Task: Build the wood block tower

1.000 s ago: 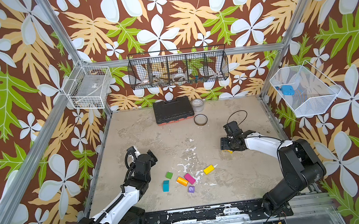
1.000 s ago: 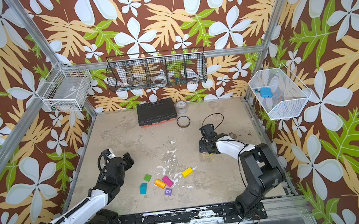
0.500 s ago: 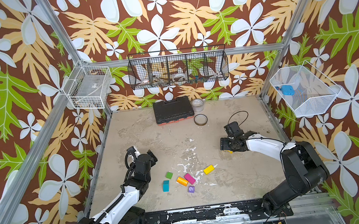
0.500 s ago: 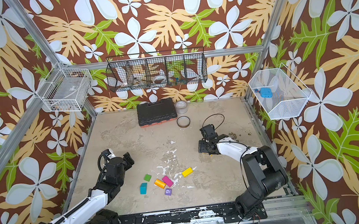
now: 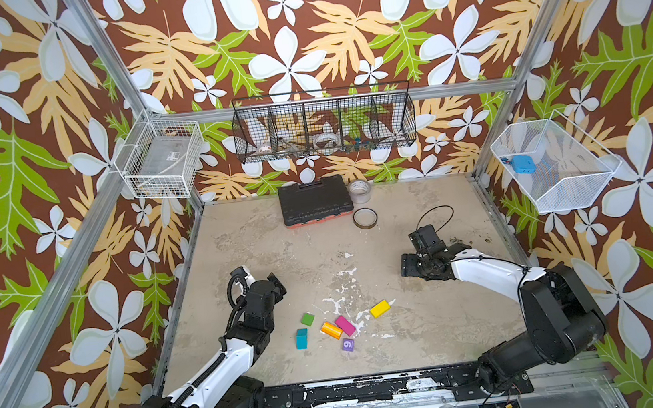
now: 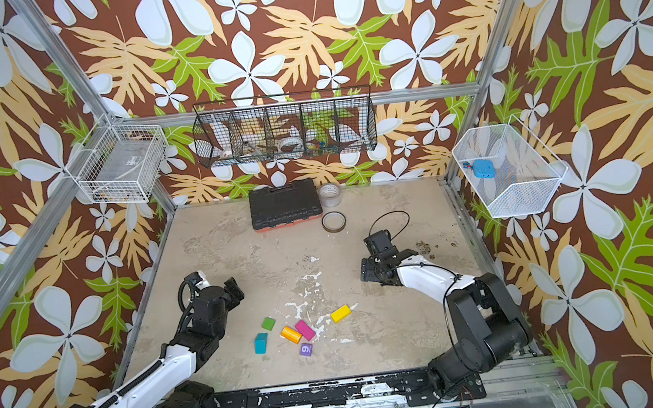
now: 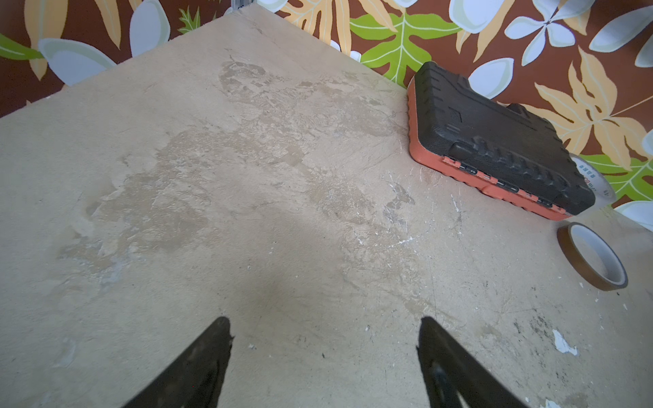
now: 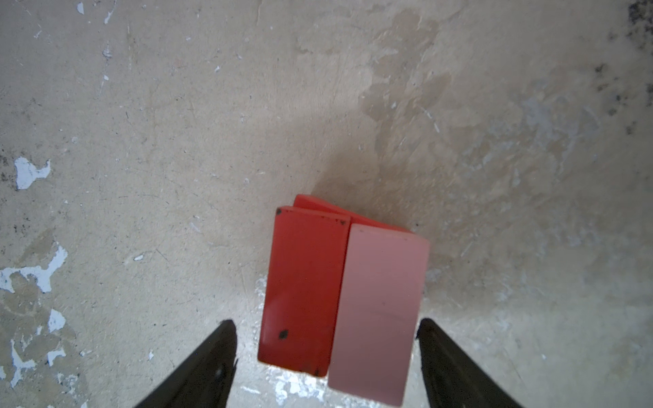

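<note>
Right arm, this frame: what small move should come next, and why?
Probably lift the right tool straight up. Its jaws stand open astride the red block and pink block, which lie side by side on a lower red block. A straight rise should clear them without a knock, before fetching the yellow block nearby.

red block (image 8: 304, 289), pink block (image 8: 380, 311), teal block (image 5: 301, 338), yellow block (image 5: 380, 308), brown floral-patterned walls (image 5: 296, 28).

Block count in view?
9: green, teal, orange, magenta, purple, yellow scattered front-centre; red and pink side by side on another red at the right pincer. Others may hide beneath.
</note>
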Controlling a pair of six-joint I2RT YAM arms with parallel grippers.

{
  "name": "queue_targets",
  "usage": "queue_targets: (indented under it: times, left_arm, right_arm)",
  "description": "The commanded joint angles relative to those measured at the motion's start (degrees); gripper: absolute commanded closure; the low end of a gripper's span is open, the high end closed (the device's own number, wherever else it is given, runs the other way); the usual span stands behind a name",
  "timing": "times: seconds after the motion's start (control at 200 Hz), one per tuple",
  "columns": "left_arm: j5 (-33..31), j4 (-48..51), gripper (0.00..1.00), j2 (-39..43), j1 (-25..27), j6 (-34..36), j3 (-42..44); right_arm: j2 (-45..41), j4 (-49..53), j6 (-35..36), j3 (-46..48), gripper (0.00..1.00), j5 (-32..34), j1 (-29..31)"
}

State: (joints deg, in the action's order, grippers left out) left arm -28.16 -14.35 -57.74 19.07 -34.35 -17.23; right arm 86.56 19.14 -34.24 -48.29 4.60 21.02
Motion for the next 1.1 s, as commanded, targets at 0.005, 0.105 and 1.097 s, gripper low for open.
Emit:
queue_targets:
  times: [0.005, 0.105, 1.097]
  left_arm:
    - [-0.39, -1.91, 0.16, -0.1, -0.08, 0.07, 0.0]
    - [-0.37, -1.91, 0.16, -0.05, -0.06, 0.07, -0.04]
    - [-3.7, -0.77, 0.16, -0.64, -0.08, -1.99, -0.28]
  right_arm:
    - [-0.28, -0.42, -0.48, -0.13, 0.19, 1.46, -0.01]
    - [-1.15, -0.39, -0.26, -0.11, 0.19, 1.27, 0.02]
    - [-28.62, 20.31, 13.45, -27.98, 0.0, -10.63, 15.62]
